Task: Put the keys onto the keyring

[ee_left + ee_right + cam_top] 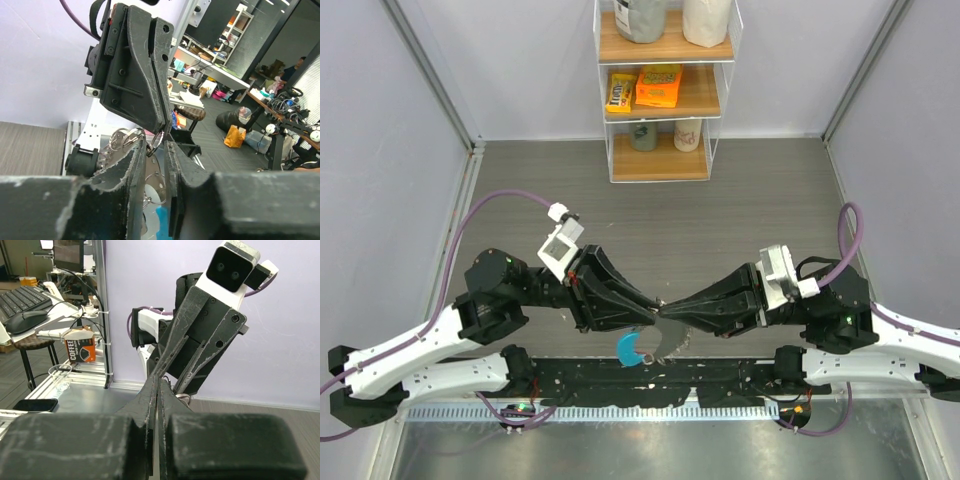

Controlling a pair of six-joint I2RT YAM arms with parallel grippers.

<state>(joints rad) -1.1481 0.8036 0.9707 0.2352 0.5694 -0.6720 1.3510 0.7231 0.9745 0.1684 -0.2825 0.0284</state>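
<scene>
Looking down from above, we see a grey wood-grain table [740,190] between pale walls, with a clear 3-tier shelf [665,100] of snack packets and jars at its far edge. Only the wrist cameras show the office beyond, with a keyboard [22,302] and a coffee box [80,350].

The left arm [500,295] and right arm [840,305] meet tip to tip over the table's near part. The right gripper [667,307] has its 2 fingers pressed flat together, plainest in its own wrist view. The left wrist view adds that the wire of the keyring [158,142] comes out right at that tip, seemingly pinched there. The left gripper [653,305] stands slightly parted, its fingers [131,167] flanking the wire without clearly gripping it.

From above, the keyring hangs below both tips, its blue tag [632,348] lowest. Small silvery loops [120,140] bunch beside the left finger, too tangled for us to tell what each is.
</scene>
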